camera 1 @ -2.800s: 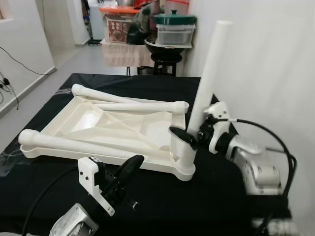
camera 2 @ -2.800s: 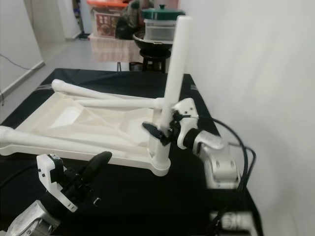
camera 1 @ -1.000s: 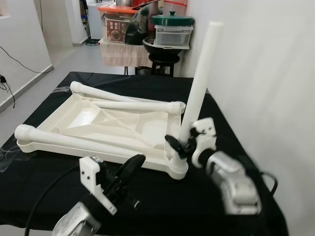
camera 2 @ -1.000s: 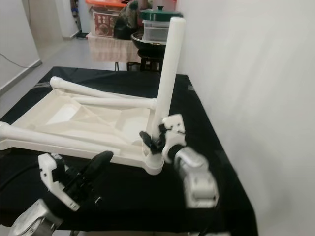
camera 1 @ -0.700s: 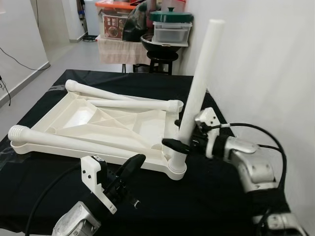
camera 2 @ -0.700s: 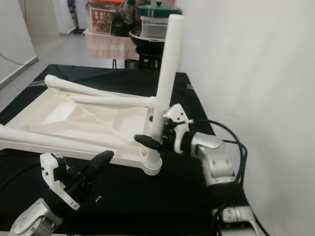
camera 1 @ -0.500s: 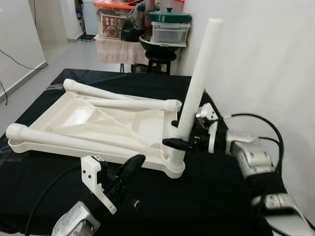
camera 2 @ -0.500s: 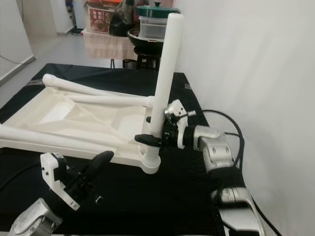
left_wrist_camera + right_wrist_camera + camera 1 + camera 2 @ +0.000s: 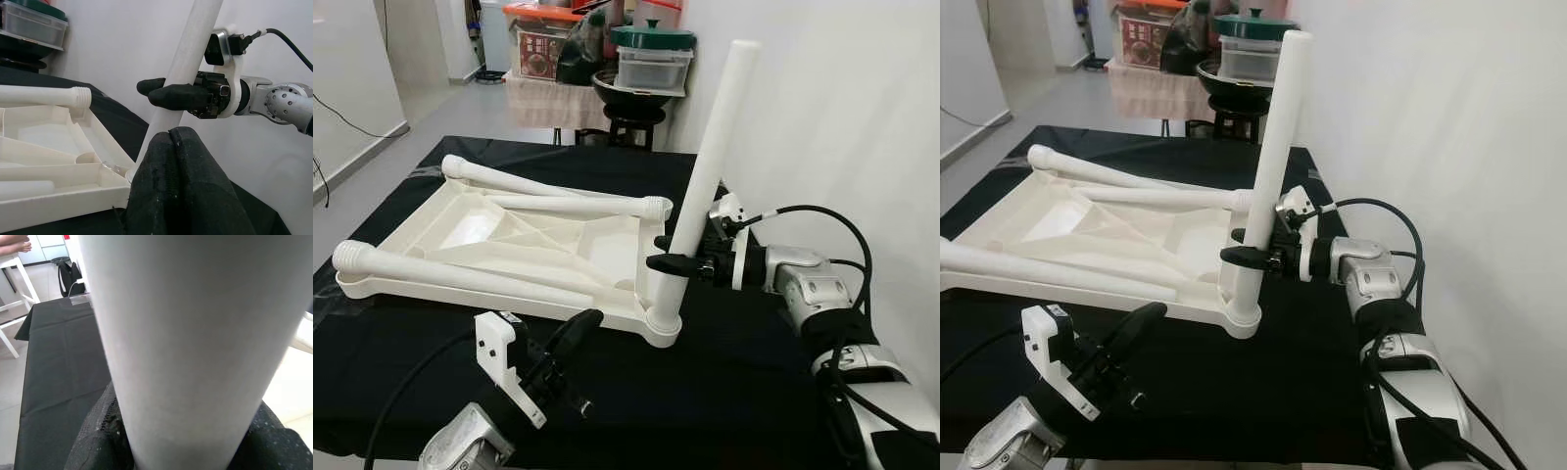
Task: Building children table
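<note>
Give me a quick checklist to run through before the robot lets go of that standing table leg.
1. Right gripper clamped on the upright leg: ok, fingers on both sides.
2. Leg foot in the corner socket of the tabletop: ok; how far it is threaded in, cannot tell.
3. Leg standing straight: not ok, it leans.
4. Left gripper clear of the parts: ok, shut, above the black cloth.
5. Loose legs resting on the tabletop: ok.
</note>
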Controlling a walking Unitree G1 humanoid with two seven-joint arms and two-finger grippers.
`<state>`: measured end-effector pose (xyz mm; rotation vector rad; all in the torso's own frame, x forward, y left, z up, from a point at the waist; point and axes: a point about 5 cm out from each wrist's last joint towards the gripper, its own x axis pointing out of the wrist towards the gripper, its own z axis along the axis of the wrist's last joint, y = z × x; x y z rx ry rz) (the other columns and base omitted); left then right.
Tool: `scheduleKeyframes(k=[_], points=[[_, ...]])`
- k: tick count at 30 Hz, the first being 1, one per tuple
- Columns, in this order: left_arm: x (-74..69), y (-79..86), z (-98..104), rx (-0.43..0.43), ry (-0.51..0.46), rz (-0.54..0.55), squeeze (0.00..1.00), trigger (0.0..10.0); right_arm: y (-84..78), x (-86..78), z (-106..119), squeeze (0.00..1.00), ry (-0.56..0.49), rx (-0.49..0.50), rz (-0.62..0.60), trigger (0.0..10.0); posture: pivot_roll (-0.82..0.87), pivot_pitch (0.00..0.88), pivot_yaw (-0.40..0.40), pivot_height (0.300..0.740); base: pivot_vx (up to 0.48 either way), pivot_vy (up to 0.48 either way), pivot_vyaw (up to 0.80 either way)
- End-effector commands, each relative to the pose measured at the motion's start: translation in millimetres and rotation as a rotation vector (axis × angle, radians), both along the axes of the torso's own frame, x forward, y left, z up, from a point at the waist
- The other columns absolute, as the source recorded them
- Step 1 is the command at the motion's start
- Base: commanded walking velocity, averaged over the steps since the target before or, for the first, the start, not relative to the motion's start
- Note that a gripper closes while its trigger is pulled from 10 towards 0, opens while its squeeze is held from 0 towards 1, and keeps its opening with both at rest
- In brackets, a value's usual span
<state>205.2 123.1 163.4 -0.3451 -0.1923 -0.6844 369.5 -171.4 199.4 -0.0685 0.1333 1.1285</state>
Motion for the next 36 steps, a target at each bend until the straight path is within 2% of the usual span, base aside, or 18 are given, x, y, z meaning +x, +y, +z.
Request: scheduleKeyframes(k=[1,4,6,7,8,9,10,13,15,18,19,25,26,27,31,32,35,36], points=[[-1.5,-1.8,0.5,-0.005,-0.001,0.0,0.0,10.0,-7.7,-1.4,-3.7,0.0,0.004,-0.002,-0.034,0.0,0.03,0.0,-0.128,0.74,0.0,0.0,0.0],[-2.4,-1.2,1.3,-0.006,-0.003,0.0,0.0,10.0,-12.8,-5.5,-10.5,0.0,-0.006,-0.022,-0.131,0.0,0.02,0.0,-0.13,0.74,0.0,0.0,0.0],[-4.5,2.6,2.3,-0.005,-0.003,0.001,0.0,10.0,3.7,-9.6,-27.7,0.0,0.021,0.009,-0.569,0.0,0.0,0.0,-0.127,0.74,0.0,0.0,0.0],[-4.5,2.6,2.3,-0.005,-0.003,0.001,0.0,10.0,3.7,-9.6,-27.7,0.0,0.021,0.009,-0.569,0.0,0.0,0.0,-0.127,0.74,0.0,0.0,0.0],[-4.9,4.3,3.4,-0.005,-0.004,0.001,0.0,10.0,35.4,-40.7,-57.6,0.0,0.142,0.03,-0.692,0.0,0.0,0.0,-0.117,0.74,0.0,0.0,0.0],[-4.9,4.3,3.4,-0.005,-0.004,0.001,0.0,10.0,35.4,-40.7,-57.6,0.0,0.142,0.03,-0.692,0.0,0.0,0.0,-0.117,0.74,0.0,0.0,0.0],[-4.8,5.3,3.3,-0.004,-0.003,0.0,0.0,10.0,51.3,-67.0,-72.6,0.0,0.167,0.043,-0.817,0.0,0.01,0.0,-0.104,0.74,0.0,0.0,0.0],[-4.5,5.9,2.2,0.0,0.0,-0.002,0.0,10.0,58.8,-73.1,-68.8,0.0,0.158,0.091,-0.82,0.0,-0.01,0.0,-0.093,0.74,0.0,0.0,0.0],[-3.2,4.5,1.4,-0.002,0.003,-0.008,0.0,10.0,45.1,-55.0,-62.0,0.0,0.074,0.049,-0.865,0.0,0.02,0.0,-0.123,0.74,0.0,0.0,0.0],[-2.7,3.5,1.4,0.0,-0.002,-0.003,0.0,10.0,40.8,-45.6,-62.9,0.0,0.086,0.027,-0.879,0.0,0.02,0.0,-0.125,0.74,0.0,0.0,0.0],[-2.6,3.7,1.0,0.002,-0.004,0.008,0.0,10.0,45.5,-49.2,-61.4,0.0,0.096,-0.005,-0.89,10.0,0.02,0.0,-0.124,0.74,0.0,0.0,0.0],[-2.1,3.7,1.0,0.0,-0.003,0.009,0.0,10.0,51.6,-59.3,-54.1,0.0,0.094,-0.018,-0.9,10.0,0.01,0.0,-0.121,0.74,0.0,0.0,0.0],[-1.7,2.7,0.7,-0.003,-0.002,0.002,0.0,10.0,52.9,-54.3,-46.1,1.0,0.045,0.011,-0.8,10.0,0.0,0.0,-0.114,0.74,0.0,0.0,0.0],[-1.2,1.7,0.4,-0.005,-0.001,-0.003,0.0,10.0,52.1,-47.4,-37.3,1.0,-0.017,0.043,-0.671,10.0,0.0,0.0,-0.114,0.74,0.0,0.0,0.0],[-0.4,0.0,0.2,-0.009,-0.001,-0.007,0.0,10.0,43.0,-36.0,-26.7,1.0,-0.097,0.054,-0.472,10.0,0.0,0.0,-0.117,0.74,0.0,0.0,0.0],[0.0,-0.4,0.4,-0.009,-0.003,-0.007,0.0,10.0,34.6,-28.1,-26.5,0.85,-0.099,0.043,-0.411,10.0,0.0,0.0,-0.118,0.74,0.0,0.0,0.0],[0.2,-0.6,0.5,-0.009,-0.004,-0.006,0.0,10.0,28.6,-23.3,-26.6,0.85,-0.095,0.035,-0.382,10.0,0.0,0.0,-0.118,0.74,0.0,0.0,0.0],[0.3,-0.8,0.5,-0.009,-0.005,-0.005,0.0,10.0,21.5,-16.9,-26.5,0.0,-0.064,0.04,-0.35,10.0,0.01,0.0,-0.123,0.74,0.0,0.0,0.0]])
